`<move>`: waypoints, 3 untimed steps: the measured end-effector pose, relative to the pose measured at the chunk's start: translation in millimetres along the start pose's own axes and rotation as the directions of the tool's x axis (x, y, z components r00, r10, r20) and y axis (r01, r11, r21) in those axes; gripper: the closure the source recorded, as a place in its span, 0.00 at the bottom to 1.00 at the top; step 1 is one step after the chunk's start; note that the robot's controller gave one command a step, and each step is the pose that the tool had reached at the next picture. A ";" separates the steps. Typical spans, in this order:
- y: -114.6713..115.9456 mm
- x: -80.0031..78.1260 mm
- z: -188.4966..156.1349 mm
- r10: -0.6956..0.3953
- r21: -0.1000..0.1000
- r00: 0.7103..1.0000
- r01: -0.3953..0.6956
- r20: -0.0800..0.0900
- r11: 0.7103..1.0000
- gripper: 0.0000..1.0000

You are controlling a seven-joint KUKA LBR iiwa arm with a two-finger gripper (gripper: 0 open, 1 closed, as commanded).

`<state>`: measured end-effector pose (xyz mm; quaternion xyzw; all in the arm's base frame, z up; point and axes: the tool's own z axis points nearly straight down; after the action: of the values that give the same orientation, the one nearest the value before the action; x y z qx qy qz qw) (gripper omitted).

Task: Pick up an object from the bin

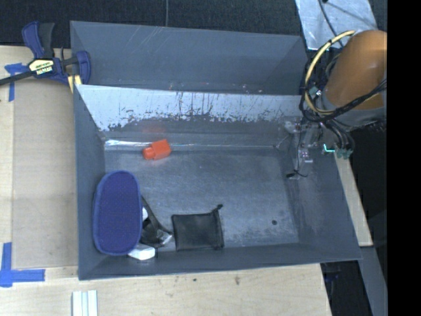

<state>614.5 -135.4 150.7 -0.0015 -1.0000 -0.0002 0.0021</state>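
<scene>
My gripper (300,165) hangs at the bin's right side, close to the right wall, with its thin metal fingers pointing down above the bare floor. Nothing shows between the fingers. The nearest loose thing is a black square pouch (197,231) at the front middle, well to the gripper's lower left. A small orange block (157,151) lies by the back wall on the left half.
A blue oval case (116,211) rests in the front left corner. Beside it lie a small black-and-white item (152,232) and a white piece (141,253). The arm with its orange dome and cables stands over the bin's right rim.
</scene>
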 end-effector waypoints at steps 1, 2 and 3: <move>80.6 38.4 83.7 -0.167 -0.003 0.986 0.167 0.002 0.986 0.00; 167.9 104.8 50.8 -0.445 0.000 0.896 0.445 0.005 0.896 0.00; 178.1 112.0 48.9 -0.513 0.001 0.858 0.513 0.002 0.858 0.00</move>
<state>502.8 43.1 102.3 0.2646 -0.9644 -0.0003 0.0008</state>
